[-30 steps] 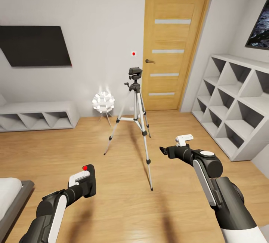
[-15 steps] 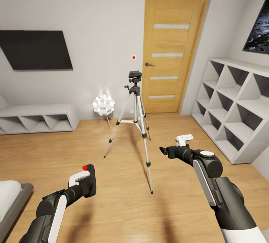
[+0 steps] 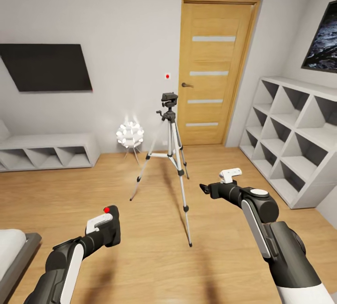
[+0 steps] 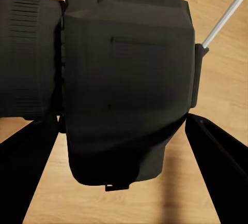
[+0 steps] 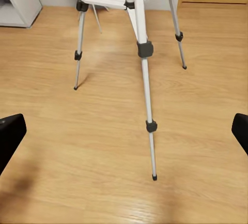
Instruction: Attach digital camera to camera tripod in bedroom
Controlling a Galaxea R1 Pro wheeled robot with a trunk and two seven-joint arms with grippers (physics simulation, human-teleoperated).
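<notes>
The small black digital camera (image 3: 113, 233) with its red button sits in my left gripper (image 3: 106, 226), low at the left over the wood floor. In the left wrist view the camera body (image 4: 124, 79) is close up, with a dark finger on each side of it. The camera tripod (image 3: 171, 152) stands on spread silver legs in front of the door, its black head (image 3: 168, 100) bare. My right gripper (image 3: 205, 188) hovers open to the right of the tripod's near leg. The right wrist view looks past wide-apart fingers (image 5: 10, 136) at the tripod legs (image 5: 144, 49).
A wooden door (image 3: 213, 70) is shut behind the tripod. White cube shelves (image 3: 295, 140) line the right wall, and a low white shelf (image 3: 47, 149) the left. A white spiky ball lamp (image 3: 129, 134) stands left of the tripod. The bed corner (image 3: 14, 243) is at the lower left.
The whole head view has shifted, so the door, tripod and shelves sit lower and slightly smaller in the picture. Both arms hold the same pose, the camera still in the left gripper.
</notes>
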